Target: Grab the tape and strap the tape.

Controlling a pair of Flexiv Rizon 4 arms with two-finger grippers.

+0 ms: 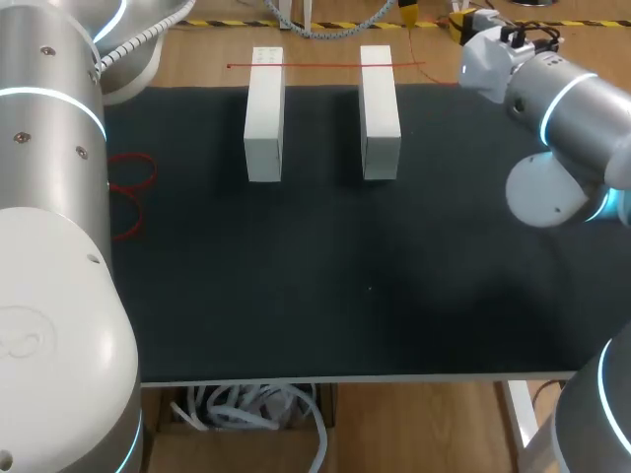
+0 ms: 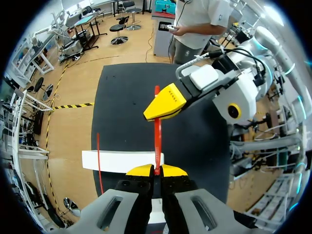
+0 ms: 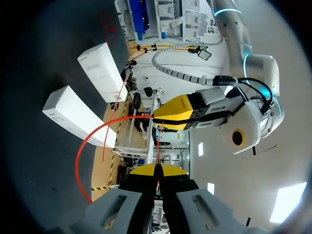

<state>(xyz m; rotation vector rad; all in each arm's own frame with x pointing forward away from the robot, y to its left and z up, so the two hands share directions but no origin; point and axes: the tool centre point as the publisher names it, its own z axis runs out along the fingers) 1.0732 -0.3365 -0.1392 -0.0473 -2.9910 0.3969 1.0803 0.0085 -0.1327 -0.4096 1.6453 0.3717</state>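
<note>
On the dark tabletop (image 1: 345, 296) two white boxes stand in the upper middle of the head view, the left box (image 1: 264, 118) and the right box (image 1: 380, 113), parallel and a little apart. A thin red tape (image 1: 325, 66) runs as a straight line across their far ends, near the upper edge of the frame. Some red loops (image 1: 133, 185) lie at the left edge of the tabletop, beside the left arm (image 1: 49, 197). The right arm (image 1: 567, 108) comes in from the upper right

In the left wrist view the left jaws are clenched on the red tape (image 2: 157, 141). It goes straight ahead from their yellow tips to the right jaws, which are also clenched on it. One of the white boxes (image 2: 122, 161) lies under the tape, just ahead of the left jaws. In the right wrist view the right jaws grasp a thin strand of the tape, and the tape (image 3: 80, 151) makes a wide curve from the left jaws, passing near the two boxes
</note>
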